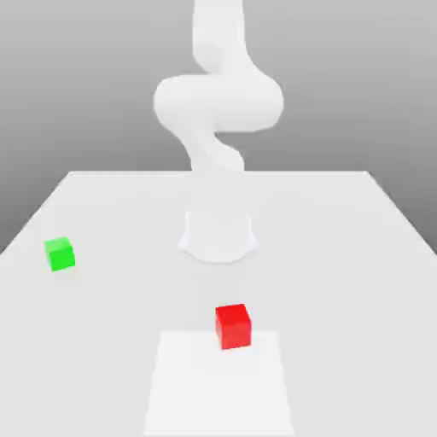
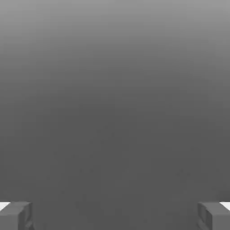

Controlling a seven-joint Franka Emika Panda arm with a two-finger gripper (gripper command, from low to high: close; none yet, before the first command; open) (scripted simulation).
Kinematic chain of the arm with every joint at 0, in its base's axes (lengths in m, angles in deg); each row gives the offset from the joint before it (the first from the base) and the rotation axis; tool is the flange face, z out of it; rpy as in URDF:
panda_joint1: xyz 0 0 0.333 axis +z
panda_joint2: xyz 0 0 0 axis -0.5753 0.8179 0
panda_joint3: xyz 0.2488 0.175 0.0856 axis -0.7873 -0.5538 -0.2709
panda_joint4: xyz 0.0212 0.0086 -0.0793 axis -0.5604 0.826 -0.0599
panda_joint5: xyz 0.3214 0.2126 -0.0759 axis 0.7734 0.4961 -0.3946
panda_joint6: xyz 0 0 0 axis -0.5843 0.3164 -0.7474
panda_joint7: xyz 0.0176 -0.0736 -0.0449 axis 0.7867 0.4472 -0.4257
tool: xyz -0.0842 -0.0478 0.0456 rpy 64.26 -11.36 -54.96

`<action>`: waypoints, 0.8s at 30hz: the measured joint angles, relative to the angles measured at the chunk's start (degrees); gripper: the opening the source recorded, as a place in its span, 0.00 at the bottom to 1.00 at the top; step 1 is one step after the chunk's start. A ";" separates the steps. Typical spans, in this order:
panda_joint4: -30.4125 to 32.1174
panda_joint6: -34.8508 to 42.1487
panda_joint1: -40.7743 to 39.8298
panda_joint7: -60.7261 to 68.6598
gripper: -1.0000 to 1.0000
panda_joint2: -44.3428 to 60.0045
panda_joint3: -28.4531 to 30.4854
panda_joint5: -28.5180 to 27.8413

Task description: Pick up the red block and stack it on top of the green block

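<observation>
Red block (image 1: 232, 325) count 1, green block (image 1: 60, 254) count 1, well apart on table (image 1: 341, 256); hand (image 2: 115, 215) open, empty.

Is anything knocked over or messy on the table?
Nothing stands out. The red block and the green block both sit flat on the white table, well apart from each other, with nothing spilled or broken.

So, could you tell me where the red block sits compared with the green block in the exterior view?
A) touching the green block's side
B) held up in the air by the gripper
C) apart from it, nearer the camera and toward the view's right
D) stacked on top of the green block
C: the red block rests on the table, well apart from the green block, which lies farther back toward the exterior view's left.
</observation>
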 joint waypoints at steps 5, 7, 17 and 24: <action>9.37 -6.80 1.12 1.95 0.50 7.94 0.08 -0.14; 13.12 -9.50 1.57 2.74 0.50 11.09 0.14 -0.18; 32.83 -26.45 4.11 7.36 0.50 31.85 0.65 -0.22; 32.96 -41.65 4.16 8.36 0.50 50.16 0.20 0.36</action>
